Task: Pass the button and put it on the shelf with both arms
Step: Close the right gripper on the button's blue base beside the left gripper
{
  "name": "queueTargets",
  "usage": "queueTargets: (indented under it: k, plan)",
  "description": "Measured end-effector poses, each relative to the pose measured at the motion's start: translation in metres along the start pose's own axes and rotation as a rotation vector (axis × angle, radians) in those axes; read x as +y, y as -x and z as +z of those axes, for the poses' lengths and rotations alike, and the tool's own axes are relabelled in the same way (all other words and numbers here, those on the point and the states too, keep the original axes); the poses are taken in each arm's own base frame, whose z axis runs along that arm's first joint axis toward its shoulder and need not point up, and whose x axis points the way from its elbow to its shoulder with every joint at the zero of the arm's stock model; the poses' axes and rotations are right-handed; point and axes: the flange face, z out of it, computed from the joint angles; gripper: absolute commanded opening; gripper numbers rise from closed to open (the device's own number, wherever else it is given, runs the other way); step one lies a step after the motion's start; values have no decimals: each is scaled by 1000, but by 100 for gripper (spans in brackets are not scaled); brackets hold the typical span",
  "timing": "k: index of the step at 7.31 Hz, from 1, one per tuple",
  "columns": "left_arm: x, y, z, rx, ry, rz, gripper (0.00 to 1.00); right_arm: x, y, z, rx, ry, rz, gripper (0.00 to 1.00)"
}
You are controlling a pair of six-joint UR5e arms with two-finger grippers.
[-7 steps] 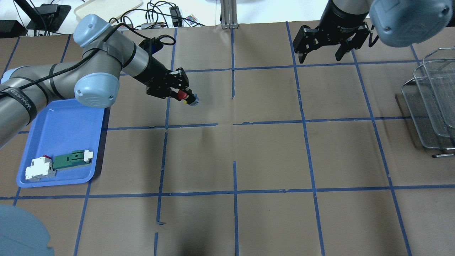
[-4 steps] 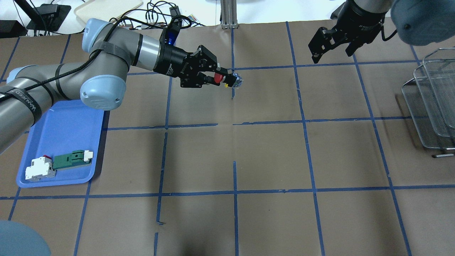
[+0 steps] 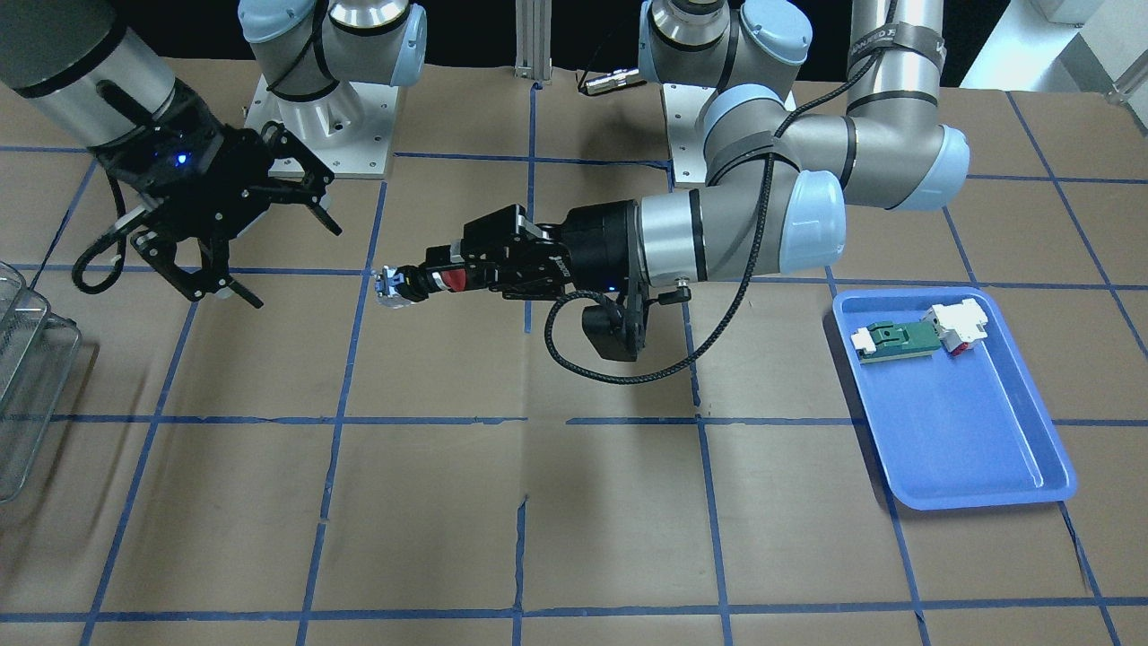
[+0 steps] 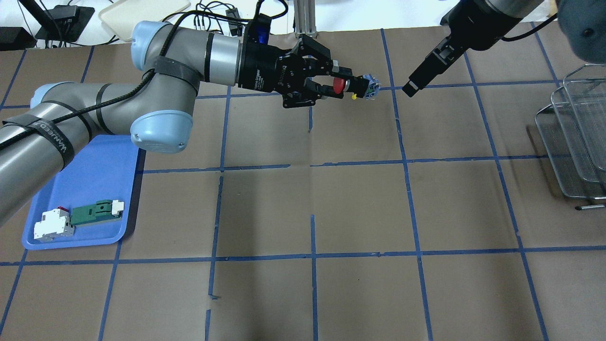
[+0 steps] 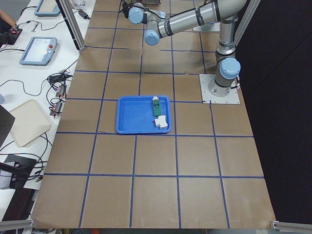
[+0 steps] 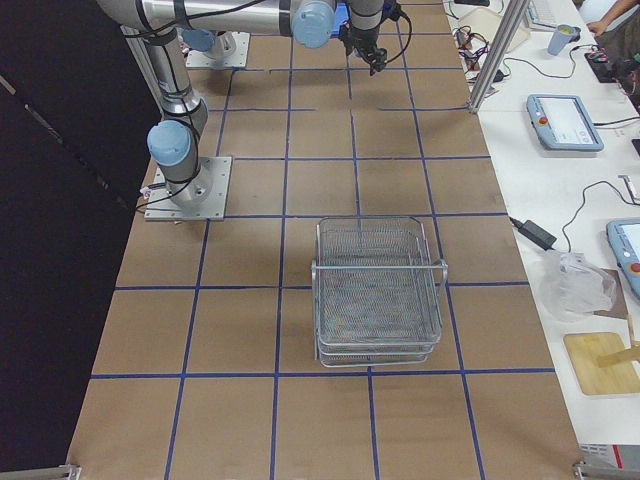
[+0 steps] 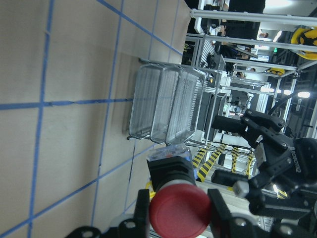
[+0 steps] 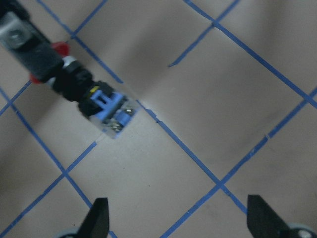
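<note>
My left gripper [image 4: 337, 85] is shut on the red cap of the button [image 4: 354, 86] and holds it level in the air over the far middle of the table, silvery base pointing at my right gripper [image 4: 411, 86]. The right gripper is open and empty, a short gap from the button's base. In the front-facing view the button [image 3: 429, 280] sits between the left gripper [image 3: 453, 278] and the open right gripper [image 3: 294, 267]. The right wrist view shows the button [image 8: 94, 96] ahead of the open fingers [image 8: 99, 220]. The wire shelf [image 4: 575, 132] stands on the table's right side.
A blue tray [image 4: 85, 166] at the left holds a green-and-white part [image 4: 97, 211] and a white-and-red block [image 4: 52, 223]. Cables and a cream board lie beyond the far edge. The shelf also shows in the left wrist view [image 7: 163, 106].
My left arm has carried the button to the right and higher, toward the right gripper. The right gripper has turned and now shows edge-on, pointing at the button.
</note>
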Motion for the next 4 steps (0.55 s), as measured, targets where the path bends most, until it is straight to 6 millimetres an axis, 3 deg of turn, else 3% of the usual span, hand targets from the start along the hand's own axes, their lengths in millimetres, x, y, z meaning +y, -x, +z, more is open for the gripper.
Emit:
queueTargets:
  k: [2, 4]
  plan:
    - [11, -9, 7, 16, -9, 11, 0, 5, 18, -12, -19, -22, -254, 97]
    - [16, -12, 9, 19, -11, 19, 0, 3, 22, -16, -32, -74, -476, 95]
